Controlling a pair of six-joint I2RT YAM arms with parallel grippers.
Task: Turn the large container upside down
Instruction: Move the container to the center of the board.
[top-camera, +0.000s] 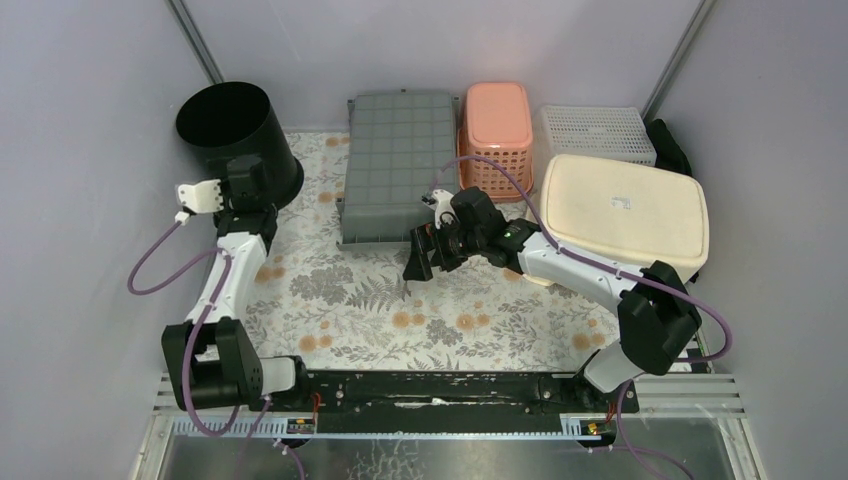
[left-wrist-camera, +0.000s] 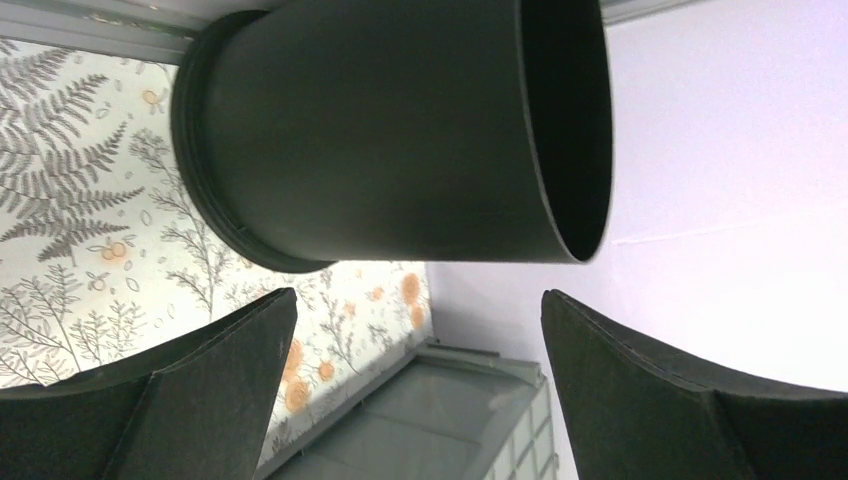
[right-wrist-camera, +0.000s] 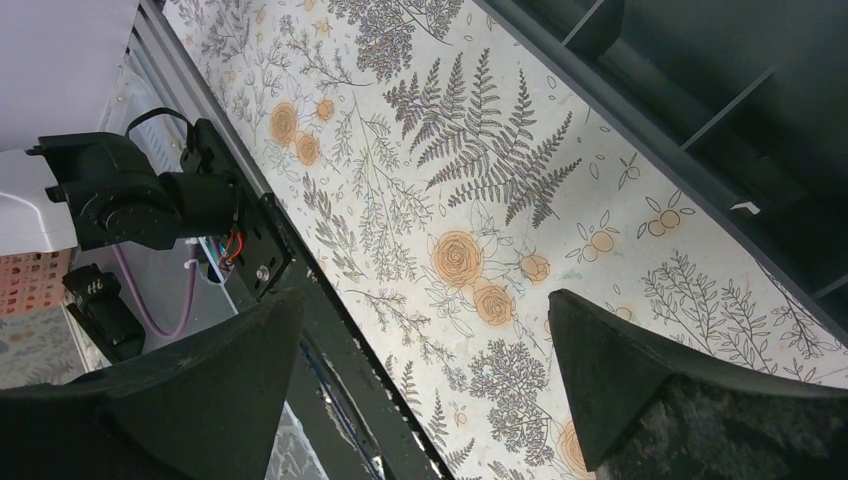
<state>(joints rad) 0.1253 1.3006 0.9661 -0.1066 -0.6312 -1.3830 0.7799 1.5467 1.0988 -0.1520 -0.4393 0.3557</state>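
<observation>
1. Floral tablecloth (top-camera: 400, 310) seen from above: a black bucket (top-camera: 235, 130) stands upright in the far left corner, mouth up, near a grey crate (top-camera: 395, 165).
2. Left wrist view: the left gripper (left-wrist-camera: 418, 292) is spread wide and empty, facing the bucket's side.
3. Right wrist view: the right gripper (right-wrist-camera: 425, 295) is spread wide over the cloth beside the crate, holding nothing.

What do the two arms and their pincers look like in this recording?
The left arm and right arm both have white link shells between chunky black joint housings. A purple cable loops along each. The left pincer and right pincer each have two black wedge-shaped fingers with a matte, grainy surface. No markings are visible.
</observation>
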